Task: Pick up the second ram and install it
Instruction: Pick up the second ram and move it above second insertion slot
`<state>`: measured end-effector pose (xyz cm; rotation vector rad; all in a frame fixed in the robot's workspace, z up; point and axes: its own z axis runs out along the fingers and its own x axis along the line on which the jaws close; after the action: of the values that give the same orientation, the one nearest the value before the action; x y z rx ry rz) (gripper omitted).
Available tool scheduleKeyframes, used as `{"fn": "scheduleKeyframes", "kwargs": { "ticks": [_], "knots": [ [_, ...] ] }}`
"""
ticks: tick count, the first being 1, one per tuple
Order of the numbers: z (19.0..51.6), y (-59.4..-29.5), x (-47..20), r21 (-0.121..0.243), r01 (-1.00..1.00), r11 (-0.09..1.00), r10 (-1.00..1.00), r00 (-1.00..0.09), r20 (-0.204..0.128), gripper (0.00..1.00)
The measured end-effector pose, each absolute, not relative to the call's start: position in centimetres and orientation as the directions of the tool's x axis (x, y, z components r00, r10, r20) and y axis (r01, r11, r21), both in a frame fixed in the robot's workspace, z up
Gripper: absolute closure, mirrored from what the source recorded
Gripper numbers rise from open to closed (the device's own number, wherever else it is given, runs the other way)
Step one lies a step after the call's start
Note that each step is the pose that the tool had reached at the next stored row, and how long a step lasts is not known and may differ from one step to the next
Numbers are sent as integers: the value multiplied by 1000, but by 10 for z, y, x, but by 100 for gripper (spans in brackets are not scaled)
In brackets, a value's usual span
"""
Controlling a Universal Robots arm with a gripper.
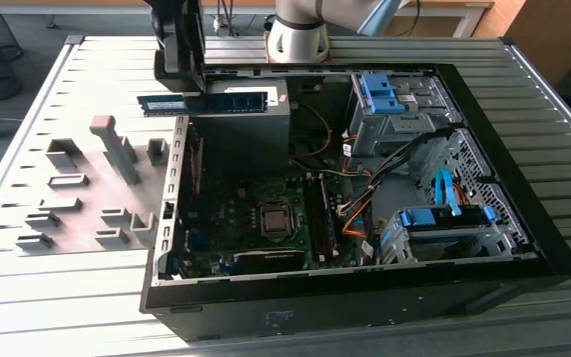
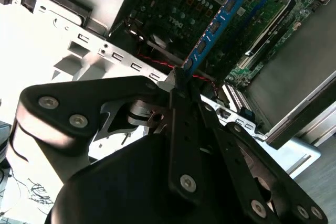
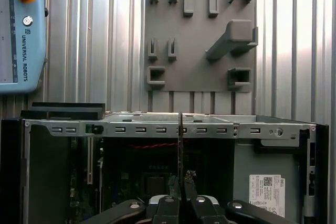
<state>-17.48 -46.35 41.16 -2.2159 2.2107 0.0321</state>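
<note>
The second ram [image 1: 228, 102] is a long blue-green stick with black chips. It hangs level in the air over the back edge of the open computer case [image 1: 523, 245], towards the exterior view's left. My gripper [image 1: 194, 91] is shut on it from above, near the stick's middle. In the second wrist view the ram [image 2: 218, 24] sticks out past my gripper [image 2: 181, 78], above the motherboard [image 2: 173, 3]. In the first wrist view the ram [image 3: 180, 140] appears edge-on as a thin line rising from my gripper [image 3: 181, 181]. The long black slots [image 1: 320, 212] lie beside the processor socket [image 1: 276, 219].
A grey holder plate [image 1: 77, 201] with upright blocks lies on the slatted table at the exterior view's left, also seen as the plate [image 3: 199, 35]. Blue drive cages [image 1: 444, 223] and cables fill the case's right side. A teach pendant [image 3: 21, 30] lies beyond the case.
</note>
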Motion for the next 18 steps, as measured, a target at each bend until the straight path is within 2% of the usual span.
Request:
{"fn": "scheduleKeyframes", "kwargs": {
  "ticks": [18],
  "knots": [
    [412, -463, -157, 7, -1000, -2, -1000, 2, -22, 86]
  ]
}}
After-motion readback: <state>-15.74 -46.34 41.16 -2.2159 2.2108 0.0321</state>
